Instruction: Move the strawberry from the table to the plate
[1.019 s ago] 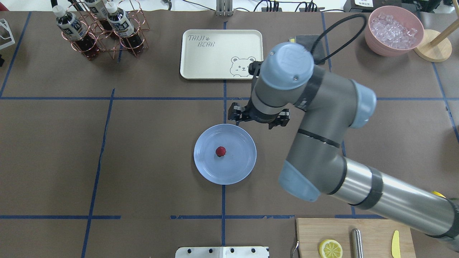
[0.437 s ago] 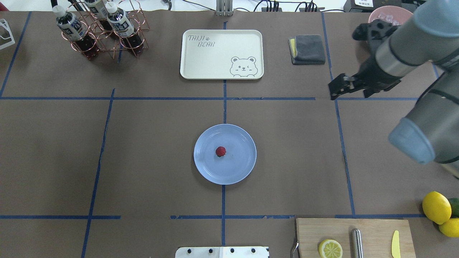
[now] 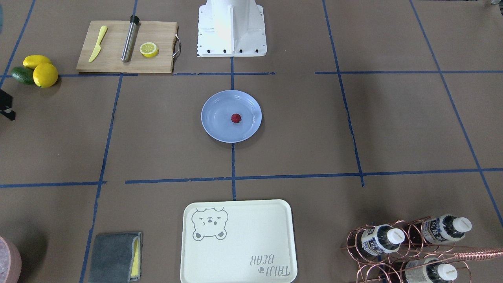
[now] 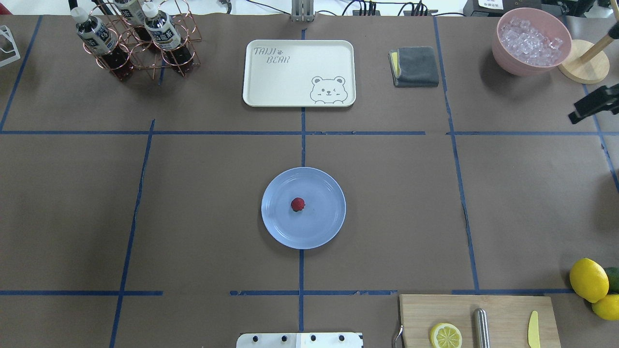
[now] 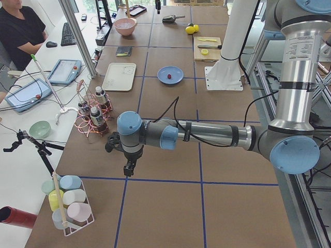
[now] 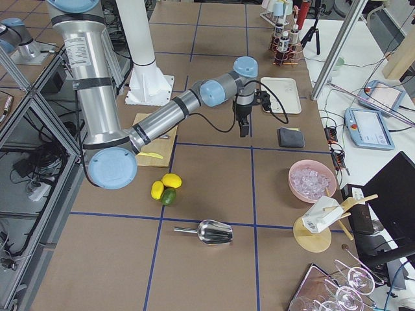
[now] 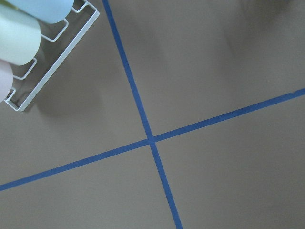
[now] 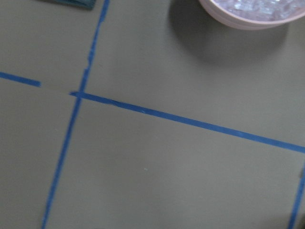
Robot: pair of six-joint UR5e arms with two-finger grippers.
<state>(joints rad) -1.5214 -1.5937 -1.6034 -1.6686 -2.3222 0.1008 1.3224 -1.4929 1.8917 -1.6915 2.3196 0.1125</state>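
The right gripper (image 4: 591, 106) shows only as a dark piece at the right edge of the overhead view, near the pink bowl of ice (image 4: 531, 41). I cannot tell how its jaws stand. The left gripper (image 5: 126, 170) hangs over bare paper far down the table's left end, seen only from the side, so its state cannot be told either. Neither holds anything that can be seen.

The strawberry (image 4: 298, 204) lies near the middle of the plate (image 4: 333, 227), so the task looks done. It is probably very light and somewhat soft (its bumpy skin should help the pads), and being rounded it might roll. A gentle pinch from above across its widest part would suit it.

The plate's raised rim should keep it in. The table (image 4: 193, 217) is bare brown paper all round the plate, with the bear tray (image 4: 299, 72) and the cutting board (image 4: 478, 319) well apart from it
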